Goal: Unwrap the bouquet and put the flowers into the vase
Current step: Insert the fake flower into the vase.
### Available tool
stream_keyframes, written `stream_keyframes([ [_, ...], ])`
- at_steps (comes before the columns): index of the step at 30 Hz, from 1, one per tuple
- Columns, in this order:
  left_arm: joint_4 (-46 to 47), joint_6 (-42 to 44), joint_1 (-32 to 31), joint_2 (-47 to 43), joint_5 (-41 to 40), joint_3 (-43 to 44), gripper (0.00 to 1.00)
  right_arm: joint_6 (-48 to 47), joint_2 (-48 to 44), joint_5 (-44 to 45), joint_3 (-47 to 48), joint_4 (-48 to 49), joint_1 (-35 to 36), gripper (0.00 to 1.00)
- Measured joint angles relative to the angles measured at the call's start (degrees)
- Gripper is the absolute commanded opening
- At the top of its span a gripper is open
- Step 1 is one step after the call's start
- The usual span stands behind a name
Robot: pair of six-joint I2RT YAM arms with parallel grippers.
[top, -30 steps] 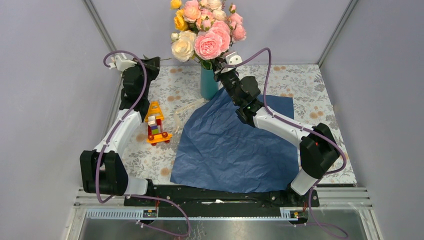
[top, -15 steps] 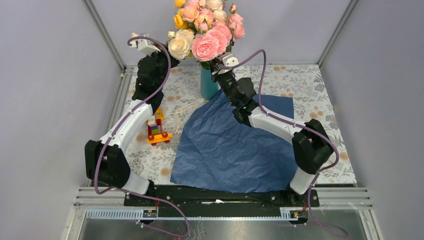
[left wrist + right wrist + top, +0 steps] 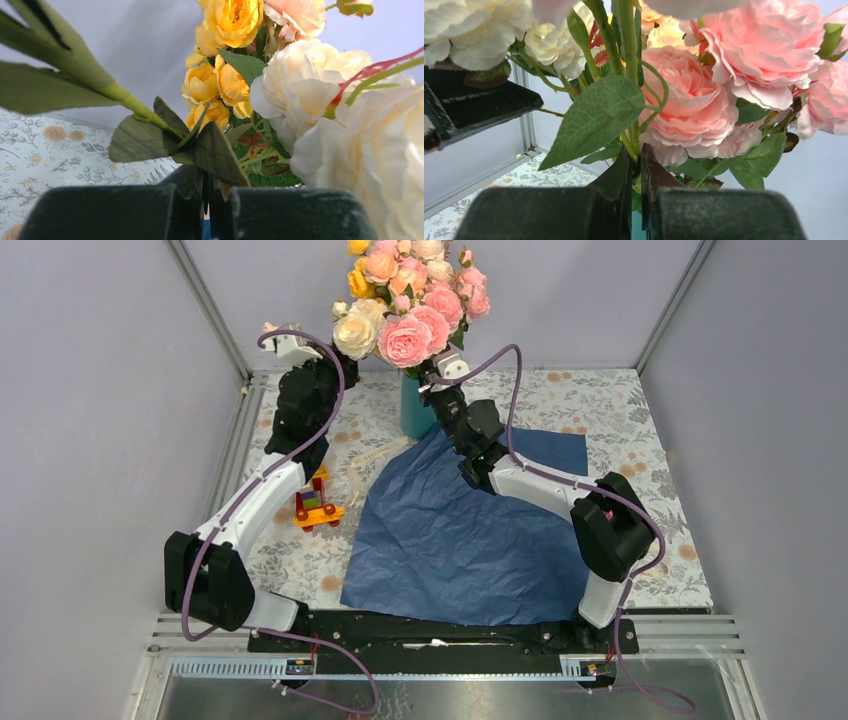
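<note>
**Vase** (image 3: 413,412): teal, upright at the far middle of the table (image 3: 620,420), filled with a mixed rose bunch.

**Flowers** (image 3: 405,340): pink roses on green stems, standing in the vase on the bunch's right side. Beside them are cream roses (image 3: 300,85) and, further back, yellow roses (image 3: 220,85).

**Paper** (image 3: 460,540): crinkled navy sheet, lying open and flat on the table. Its far corner reaches to the foot of the vase, and its near edge lies by the arm bases. Nothing is wrapped in it.

**Right gripper** (image 3: 636,155): raised just above the vase mouth, right of the bunch. The jaws are nearly together and pinch the green stems of the flowers, with the pink blooms directly above the fingertips.

**Left gripper** (image 3: 207,187): raised at the left side of the bunch, under the cream roses. The jaws are closed and a leafy stem (image 3: 135,107) sits in the slit between the tips. It cannot be told which bloom the stem belongs to.

**Toy** (image 3: 315,498): small, coloured, with a yellow base, on the table left of the paper and beside the left arm.

**Cord** (image 3: 365,465): pale and loose, lying between the toy and the paper's left edge.
</note>
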Motion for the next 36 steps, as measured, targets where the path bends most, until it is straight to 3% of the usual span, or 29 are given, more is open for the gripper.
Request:
stream_keyframes([
  [21,-3.06,-2.01,3.41,-1.22,1.27,-1.22,0.04,0.20,4.46,2.60,0.15,0.96,0.02,0.00],
  [26,-4.11,-2.95,4.31,-1.22,1.55,-1.20,0.00,0.26,5.16,3.02,0.72,1.38,0.02,0.00],
  [36,-6.73,-7.74,5.46,0.07,13.00,4.90,0.00,0.59,5.35,3.91,1.01,1.44,0.02,0.00],
])
